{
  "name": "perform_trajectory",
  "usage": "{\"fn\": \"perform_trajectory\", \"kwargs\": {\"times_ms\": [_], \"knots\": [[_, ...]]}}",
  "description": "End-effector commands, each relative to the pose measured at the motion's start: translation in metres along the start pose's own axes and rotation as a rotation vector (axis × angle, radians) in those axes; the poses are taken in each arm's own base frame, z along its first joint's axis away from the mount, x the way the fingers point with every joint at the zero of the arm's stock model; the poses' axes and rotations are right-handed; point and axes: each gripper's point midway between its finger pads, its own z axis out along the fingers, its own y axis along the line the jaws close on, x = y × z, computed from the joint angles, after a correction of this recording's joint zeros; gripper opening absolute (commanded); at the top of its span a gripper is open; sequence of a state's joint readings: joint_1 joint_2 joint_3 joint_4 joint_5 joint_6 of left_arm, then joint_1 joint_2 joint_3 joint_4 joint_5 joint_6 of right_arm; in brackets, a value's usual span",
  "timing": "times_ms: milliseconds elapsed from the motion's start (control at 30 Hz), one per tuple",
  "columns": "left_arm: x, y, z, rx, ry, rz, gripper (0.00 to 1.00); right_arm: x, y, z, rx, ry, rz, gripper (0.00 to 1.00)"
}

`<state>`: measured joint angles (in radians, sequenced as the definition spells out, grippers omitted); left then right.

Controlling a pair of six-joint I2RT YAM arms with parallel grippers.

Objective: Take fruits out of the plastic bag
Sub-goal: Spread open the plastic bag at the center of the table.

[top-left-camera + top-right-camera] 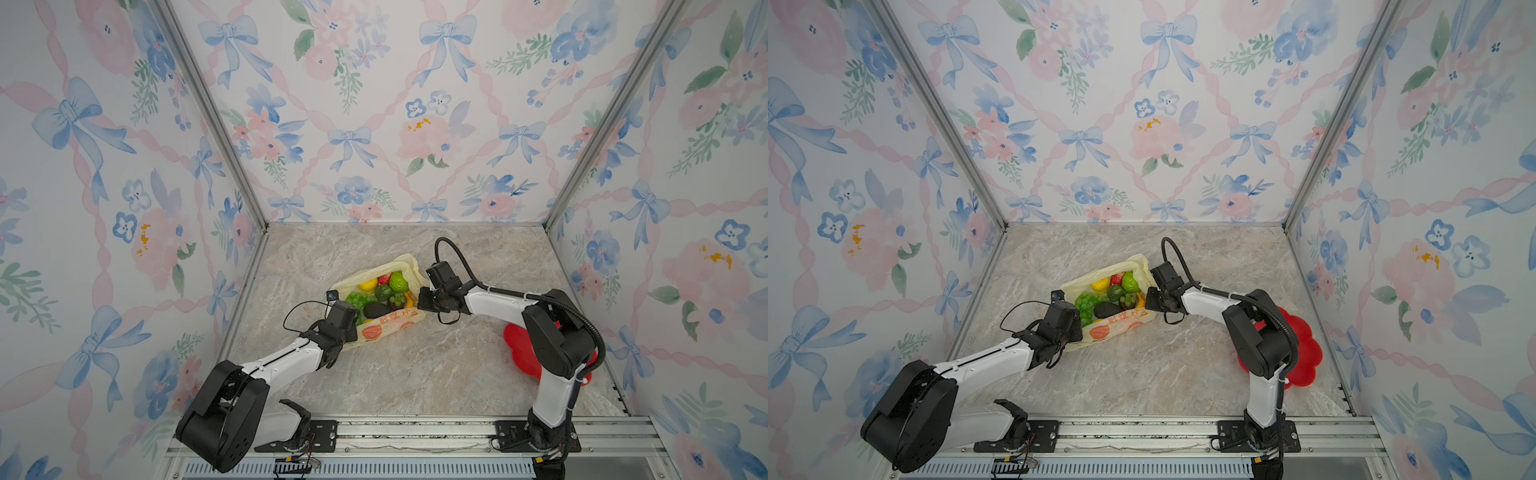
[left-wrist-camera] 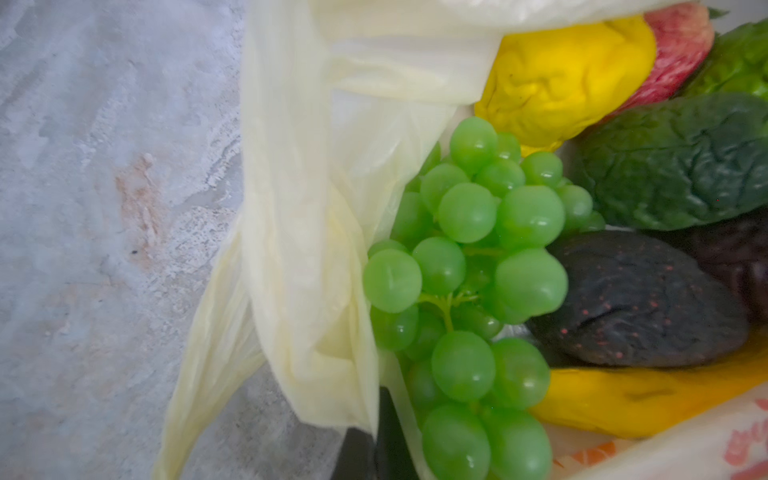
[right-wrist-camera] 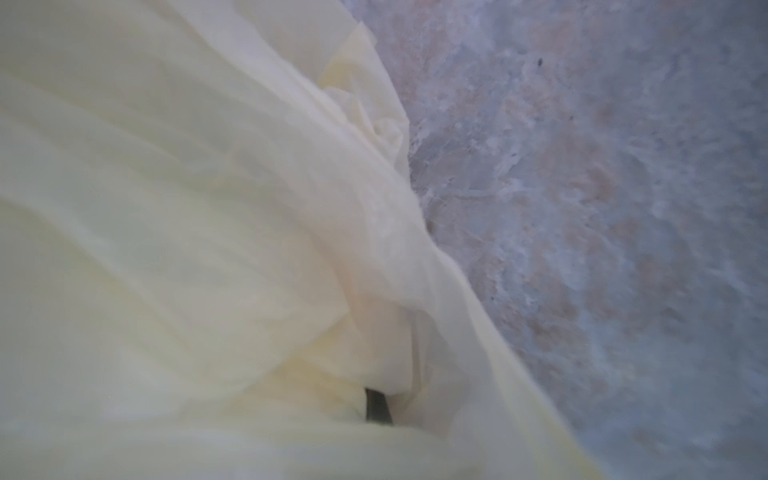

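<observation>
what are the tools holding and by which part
The plastic bag, by its rim: the left tool pinches the edge beside the green grapes, and the right tool pinches the opposite edge.

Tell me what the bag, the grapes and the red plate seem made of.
Plastic bag: thin pale yellow film, translucent, softly creased. Grapes: likely glossy moulded plastic or rubber; uniform green, bright highlights, a mould-like line on one. Red plate: probably rigid plastic, even flat colour; too far to be sure.
</observation>
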<state>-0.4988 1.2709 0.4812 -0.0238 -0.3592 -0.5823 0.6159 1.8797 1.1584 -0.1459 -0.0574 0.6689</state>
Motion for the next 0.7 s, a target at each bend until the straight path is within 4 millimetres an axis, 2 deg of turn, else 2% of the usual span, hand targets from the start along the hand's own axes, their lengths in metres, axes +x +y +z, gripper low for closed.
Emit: {"fn": "perform_trajectory", "kwargs": {"times_ms": [0,167,200,267,333,433,533,667], "knots": [[-0.007,-0.001,-0.002,-0.049,-0.035,0.058,0.00,-0.009,0.003,-0.014,-0.030,-0.037,0.038,0.03],[-0.008,-0.002,-0.004,-0.050,-0.045,0.068,0.00,-0.013,0.001,-0.027,-0.011,-0.031,0.006,0.25],[-0.007,-0.002,-0.004,-0.050,-0.045,0.068,0.00,-0.012,0.001,-0.031,-0.004,-0.026,-0.009,0.32],[-0.008,-0.002,-0.005,-0.050,-0.050,0.065,0.00,-0.010,0.000,-0.042,0.012,-0.015,-0.058,0.52],[-0.008,-0.002,-0.006,-0.048,-0.052,0.063,0.00,-0.005,-0.008,-0.057,0.056,-0.001,-0.099,0.65],[-0.008,-0.003,-0.007,-0.039,-0.060,0.065,0.00,0.002,-0.029,-0.091,0.158,-0.006,-0.152,0.78],[-0.010,-0.008,-0.010,-0.014,-0.075,0.071,0.00,0.010,-0.063,-0.130,0.306,-0.017,-0.180,0.90],[-0.009,-0.014,-0.010,0.019,-0.078,0.076,0.00,0.024,-0.109,-0.173,0.451,-0.008,-0.140,0.94]]}}
